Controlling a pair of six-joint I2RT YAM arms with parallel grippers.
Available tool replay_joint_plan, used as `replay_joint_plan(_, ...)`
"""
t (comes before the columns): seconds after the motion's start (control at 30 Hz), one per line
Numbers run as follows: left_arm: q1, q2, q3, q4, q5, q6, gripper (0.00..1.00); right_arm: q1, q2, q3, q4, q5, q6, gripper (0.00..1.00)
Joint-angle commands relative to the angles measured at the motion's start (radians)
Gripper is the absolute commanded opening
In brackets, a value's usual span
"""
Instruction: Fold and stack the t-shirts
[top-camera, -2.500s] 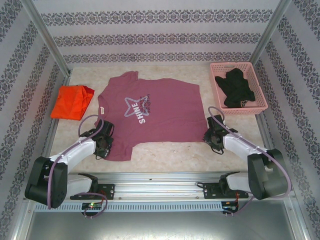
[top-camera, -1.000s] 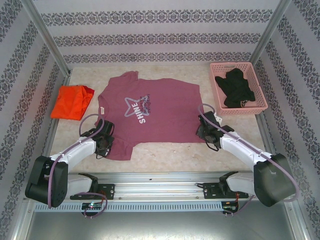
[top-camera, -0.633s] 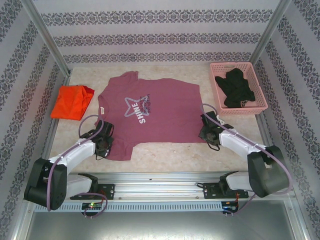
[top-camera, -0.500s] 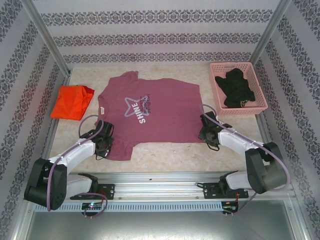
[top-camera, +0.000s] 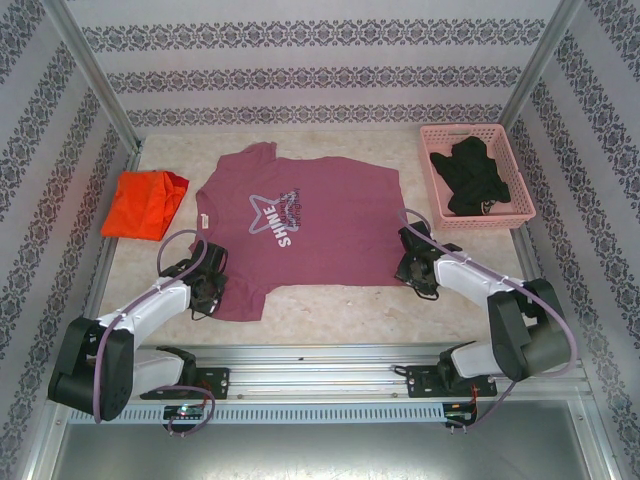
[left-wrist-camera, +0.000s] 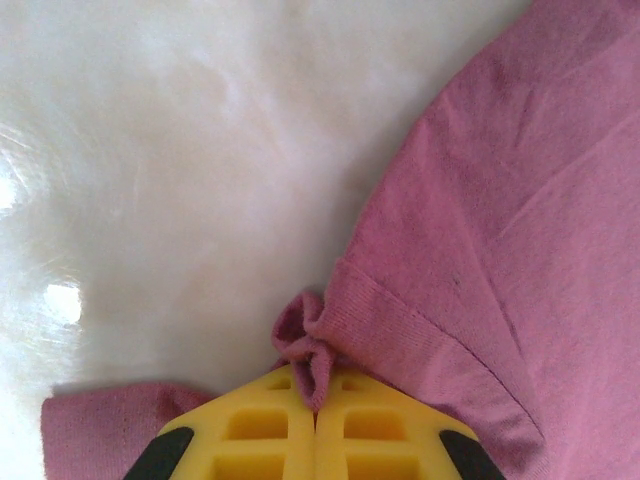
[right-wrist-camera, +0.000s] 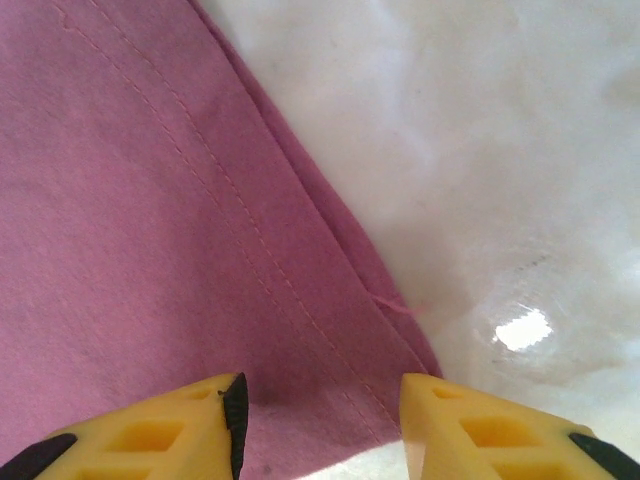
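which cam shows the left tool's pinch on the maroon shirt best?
Left wrist: the shut left tool pinches a bunch of shirt at the sleeve hem, close up. Top external shows that tool at the sleeve, the pinch too small to make out. Right wrist shows the open right tool over another hem corner.

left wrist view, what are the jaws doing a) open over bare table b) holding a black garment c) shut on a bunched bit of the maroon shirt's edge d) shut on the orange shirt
c: the left arm's yellow jaws are pressed together, with a small bunched fold from the edge of the maroon t-shirt pinched between them.
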Motion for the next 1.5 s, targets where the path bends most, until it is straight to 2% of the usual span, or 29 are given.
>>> replay_joint_plan(0.0,-0.003,-0.009,-0.032,-0.005,-0.008,0.009,0.00,-0.005,-0.036,0.008,-0.061,0.044,-0.021,0.45)
replay_joint_plan(0.33,-0.002,0.014,-0.013,-0.002,-0.002,0.026,0.00,-0.010,0.036,0.041,-0.036,-0.002,-0.034,0.43)
replay_joint_plan(0.6,0.001,0.012,-0.026,0.015,-0.002,0.021,0.00,-0.004,0.083,0.088,-0.084,-0.004,-0.081,0.47)
replay_joint_plan(0.83,0.009,0.023,-0.024,0.022,0.003,0.029,0.00,-0.002,0.118,0.121,-0.122,-0.040,-0.112,0.39)
replay_joint_plan(0.97,0.017,0.017,-0.019,0.016,0.003,0.035,0.00,-0.016,0.082,0.107,-0.121,-0.034,-0.101,0.41)
replay_joint_plan(1.1,0.024,0.012,-0.013,0.007,-0.001,0.044,0.00,-0.019,0.026,0.090,-0.135,0.009,-0.034,0.47)
replay_joint_plan(1.27,0.027,0.020,-0.007,0.016,0.002,0.048,0.00,-0.011,0.019,0.038,-0.116,0.055,0.166,0.46)
replay_joint_plan(1.47,0.031,0.041,0.000,0.023,0.017,0.062,0.00,0.003,0.055,0.075,-0.177,0.101,0.173,0.44)
